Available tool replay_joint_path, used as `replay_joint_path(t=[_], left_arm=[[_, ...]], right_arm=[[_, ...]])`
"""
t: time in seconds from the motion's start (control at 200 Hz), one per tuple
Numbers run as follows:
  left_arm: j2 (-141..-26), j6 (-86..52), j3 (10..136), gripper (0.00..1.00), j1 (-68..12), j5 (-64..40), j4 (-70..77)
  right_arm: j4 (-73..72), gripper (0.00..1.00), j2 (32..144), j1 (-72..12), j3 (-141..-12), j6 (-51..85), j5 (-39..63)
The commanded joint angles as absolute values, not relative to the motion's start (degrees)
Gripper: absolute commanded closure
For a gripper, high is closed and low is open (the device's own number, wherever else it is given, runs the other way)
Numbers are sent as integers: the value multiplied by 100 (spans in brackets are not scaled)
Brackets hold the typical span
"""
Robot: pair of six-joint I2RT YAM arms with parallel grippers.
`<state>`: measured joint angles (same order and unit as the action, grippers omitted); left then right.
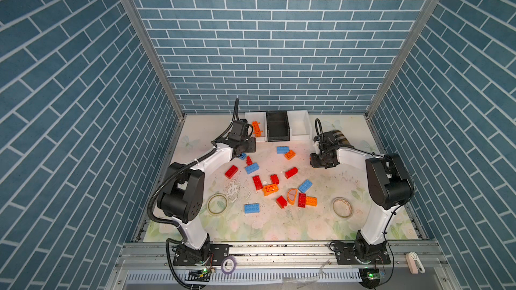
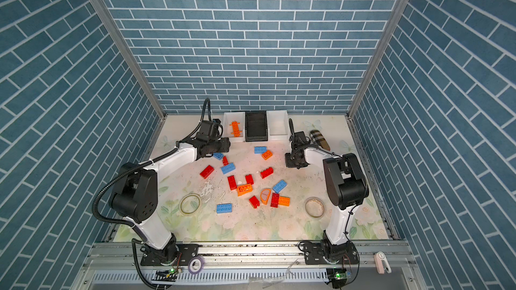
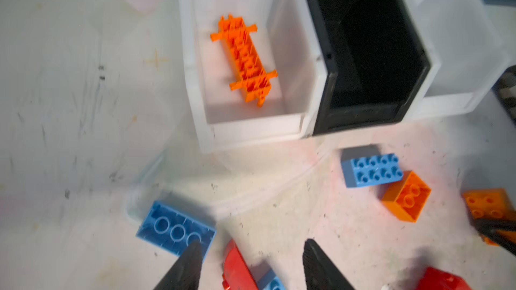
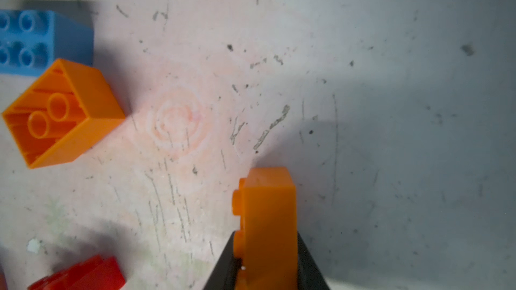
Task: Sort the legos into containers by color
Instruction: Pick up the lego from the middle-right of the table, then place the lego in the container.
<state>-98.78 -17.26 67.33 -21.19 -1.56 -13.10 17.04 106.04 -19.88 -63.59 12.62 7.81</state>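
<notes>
Red, blue and orange legos (image 1: 270,189) lie scattered mid-table in both top views, among them an orange arched window piece (image 1: 292,196). At the back stand three containers: a white bin (image 1: 251,114) holding one orange piece (image 1: 257,129), a black bin (image 1: 277,136) and another white bin (image 1: 301,136). My left gripper (image 3: 252,246) is open, well above a red piece (image 3: 240,269) beside an upturned blue brick (image 3: 173,227). My right gripper (image 4: 265,249) is shut on an orange brick (image 4: 268,213), just above the table right of a blue brick (image 4: 33,40) and an upturned orange brick (image 4: 64,112).
A tan plaid case (image 1: 341,136) lies behind my right wrist. Two clear tape rolls (image 1: 217,203) (image 1: 342,207) sit at the front left and front right. A purple tape roll (image 1: 229,264) rests on the front rail. Walls close in three sides.
</notes>
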Motion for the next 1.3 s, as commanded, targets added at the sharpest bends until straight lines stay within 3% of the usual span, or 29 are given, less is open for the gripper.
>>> replay_joint_path(t=[0.0,0.21,0.37,0.725,0.945,1.295], left_arm=[[-9461,-1855,6269,40,-2065,-8,-1254],[-8827,-1996,5559,37,-2046,101,-1233],[-8499,-2040,5329,35,-2026,400,-1477],[-8068,-2359,4810,30,-1720,613,-1717],[-7992,-2330,4653,27,-1674,780,-1881],[-8194,-2138,4526,25,-1633,761,-1806]], right_arm=[[1790,82,10320,-2046,-6093,1503,860],[1185,96,10001,-2070,-5905,2005,1652],[792,100,9914,-2152,-5967,2419,2040],[-783,100,10475,-2449,-6560,3381,3458],[-2690,100,11240,-2726,-6925,4571,4119],[-3799,100,12475,-3105,-8336,5561,4115]])
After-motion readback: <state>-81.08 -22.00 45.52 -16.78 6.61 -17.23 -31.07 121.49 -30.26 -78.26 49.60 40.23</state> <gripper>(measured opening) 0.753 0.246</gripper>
